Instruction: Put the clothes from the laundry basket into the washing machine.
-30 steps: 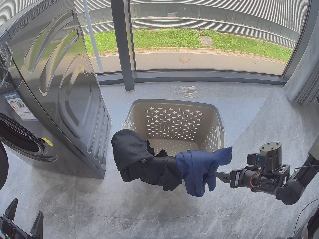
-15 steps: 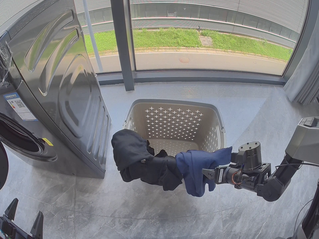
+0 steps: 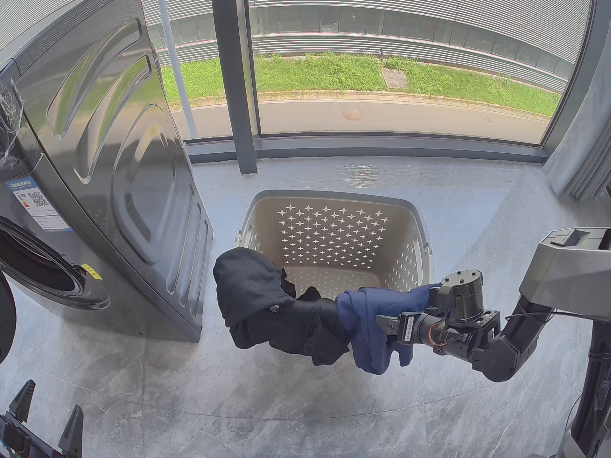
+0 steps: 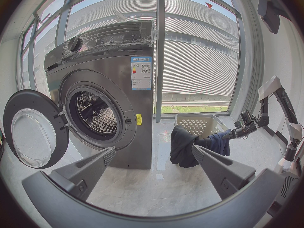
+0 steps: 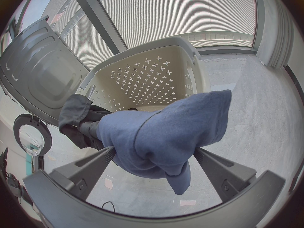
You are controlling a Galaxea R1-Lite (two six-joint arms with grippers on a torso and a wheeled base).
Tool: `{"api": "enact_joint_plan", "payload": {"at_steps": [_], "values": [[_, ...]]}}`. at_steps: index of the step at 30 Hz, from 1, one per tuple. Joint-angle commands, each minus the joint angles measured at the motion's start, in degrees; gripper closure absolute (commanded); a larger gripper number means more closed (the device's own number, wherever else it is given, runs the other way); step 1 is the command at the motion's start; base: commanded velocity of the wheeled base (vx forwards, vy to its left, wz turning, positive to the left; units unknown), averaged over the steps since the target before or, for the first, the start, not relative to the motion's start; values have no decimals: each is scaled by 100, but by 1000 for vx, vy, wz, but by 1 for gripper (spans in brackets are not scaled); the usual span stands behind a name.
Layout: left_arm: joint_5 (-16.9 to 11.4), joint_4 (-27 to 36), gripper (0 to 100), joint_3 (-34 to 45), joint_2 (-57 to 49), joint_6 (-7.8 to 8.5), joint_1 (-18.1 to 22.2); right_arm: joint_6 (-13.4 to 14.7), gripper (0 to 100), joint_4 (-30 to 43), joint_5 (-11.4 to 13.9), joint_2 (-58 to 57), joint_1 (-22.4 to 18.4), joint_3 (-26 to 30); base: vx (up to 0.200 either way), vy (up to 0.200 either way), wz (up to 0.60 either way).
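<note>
Blue garment (image 3: 372, 335) drapes the near rim of the laundry basket (image 3: 331, 194), lengthwise along it, touching the black garment (image 3: 267, 306). Right gripper (image 5: 153, 152) points across that length, jaws spread open either side of the bunched cloth. Left gripper (image 4: 152, 150), jaws open, hangs well apart by the washing machine (image 3: 127, 160); right arm is nearer.

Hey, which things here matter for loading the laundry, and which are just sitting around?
For the job: blue garment, black garment, laundry basket, washing machine, its open door, right gripper.
Just around: curtain, window post.
</note>
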Motion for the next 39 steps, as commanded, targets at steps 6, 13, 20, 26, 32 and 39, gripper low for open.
{"api": "enact_joint_plan", "payload": {"at_steps": [6,13,20,26,32,39], "values": [[1,0,0,101,-95,-2,3,-8,100,-189,1,154,19,-48,0,0,0],[1,0,0,101,-95,-2,3,-16,100,-189,-8,-356,115,347,0,0,0],[1,0,0,101,-95,-2,3,-96,100,-145,1,-1508,273,839,0,0,0],[1,0,0,101,-95,-2,3,-342,100,-92,62,-2967,924,1331,0,0,0],[1,0,0,101,-95,-2,3,-579,100,-197,106,-4083,1240,1525,0,0,0],[19,0,0,101,-95,33,3,-1124,100,-285,590,-4830,977,1287,0,0,0]]}}
